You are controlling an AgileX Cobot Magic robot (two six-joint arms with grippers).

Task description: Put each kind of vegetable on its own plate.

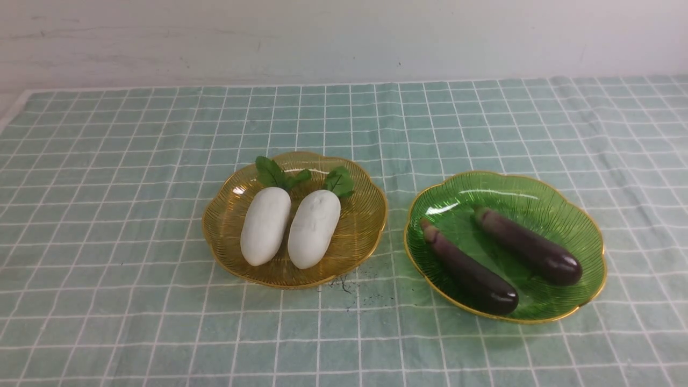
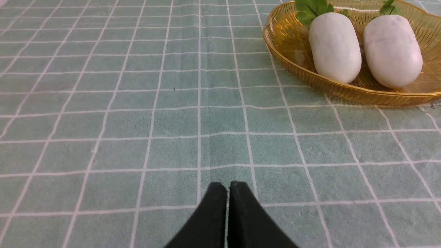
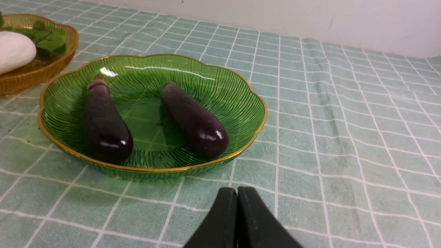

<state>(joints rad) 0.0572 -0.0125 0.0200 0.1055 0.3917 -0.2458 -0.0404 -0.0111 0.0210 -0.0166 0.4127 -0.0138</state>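
- The amber plate point(image 1: 371, 215) sits on the checked green cloth point(image 1: 107, 161) covering the surface, toward the robot's left of centre in the front view.
- Two white radishes lie in it side by side, nearly touching: the left radish point(image 1: 265, 226) and the right radish point(image 1: 314, 229), both with their leafy green tops pointing toward the far wall point(image 1: 344, 37).
- The green plate point(image 1: 591, 236) rests just beside the amber one, on the robot's right, with a narrow strip of cloth between their gold rims.
- Two dark-purple eggplants lie in it, roughly parallel and apart from each other: the nearer eggplant point(image 1: 471, 274) and the farther eggplant point(image 1: 529, 247), their stem caps pointing away and to the left.
- A small patch of dark specks point(image 1: 346, 282) marks the cloth by the near rim of the amber plate.
- The left end effector point(image 2: 227, 187) shows only in its wrist view: its black fingers are pressed together, clenched on nothing, above bare cloth, well apart from the amber plate.
- The right end effector point(image 3: 237, 192) is likewise clenched and empty, above the cloth near the green plate's rim without touching it.
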